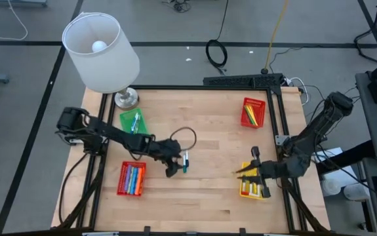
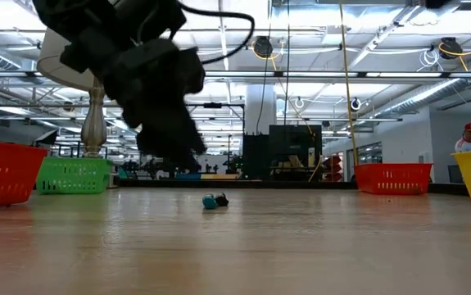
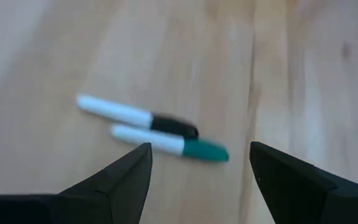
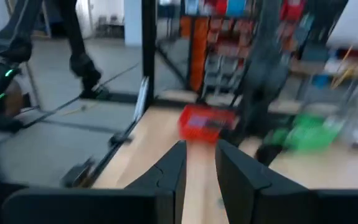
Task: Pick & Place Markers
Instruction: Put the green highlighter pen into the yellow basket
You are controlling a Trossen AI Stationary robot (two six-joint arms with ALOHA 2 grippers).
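Two dark fingers (image 3: 122,180) of the left gripper (image 3: 197,180) stand wide apart and hold nothing, and just beyond them two markers lie side by side on the bare wood table (image 1: 208,131), a black-capped marker (image 3: 135,116) and a green-capped marker (image 3: 169,144). I judge the gripper hangs over them in this way so it can close on one of them next. From above, this pair is near the middle of the table, close beside the left gripper (image 1: 174,164), and the other markers are already sorted in small baskets: a red basket (image 1: 132,179) with many colours near the left arm, a green basket (image 1: 133,121) by the lamp (image 1: 101,49), another red basket (image 1: 253,112) far on the right, and a yellow basket (image 1: 254,183). The right gripper (image 1: 257,172) waits at the yellow basket; its fingers (image 4: 166,180) are nearly together, and nothing is between them. No brand or writing can be read on the markers or baskets.
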